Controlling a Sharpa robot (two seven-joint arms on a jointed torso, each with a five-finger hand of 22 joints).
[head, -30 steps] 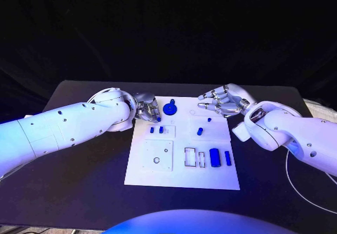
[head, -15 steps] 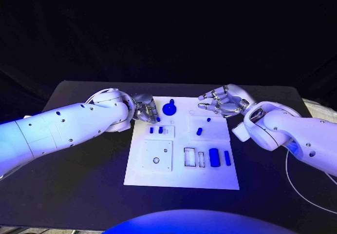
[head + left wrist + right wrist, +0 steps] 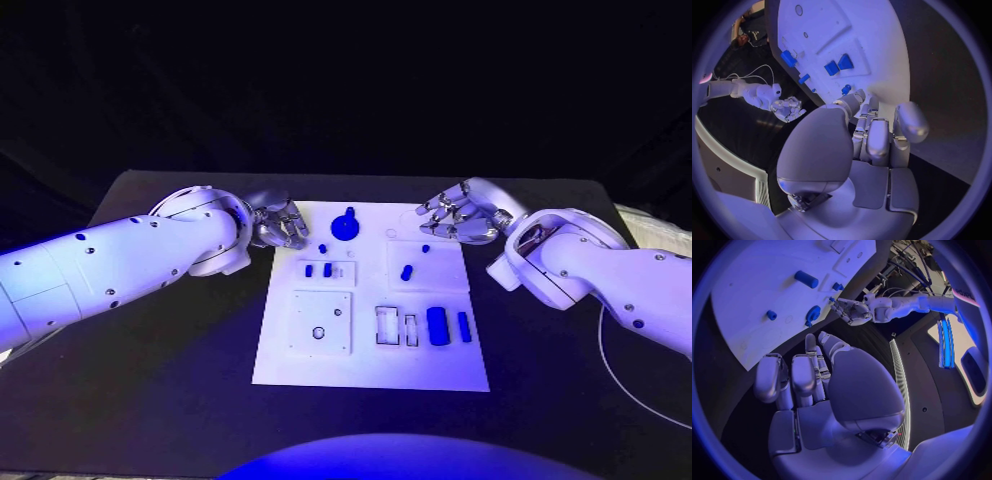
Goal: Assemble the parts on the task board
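Observation:
The white task board (image 3: 372,345) lies in the middle of the table. On it are a large blue part (image 3: 346,220), a small one (image 3: 323,248), a pair (image 3: 319,269), another (image 3: 407,271) and a blue cylinder (image 3: 437,325). My left hand (image 3: 277,228) hovers at the board's far left edge, fingers nearly shut and holding nothing. In the left wrist view the left hand (image 3: 873,135) has its fingertips close to a small blue part (image 3: 846,89). My right hand (image 3: 459,215) hangs over the board's far right corner with nothing in it. The right wrist view shows that right hand (image 3: 804,375) beside the board (image 3: 773,280).
Black table (image 3: 159,350) lies to both sides of the board. A white cable (image 3: 613,380) curves along the table's right side. Recessed white plates (image 3: 323,320) and slots (image 3: 391,323) sit in the board's near half.
My left hand has drawn back slightly leftward at the board's edge, and the small blue part near it still lies in view. The right hand has shifted slightly away.

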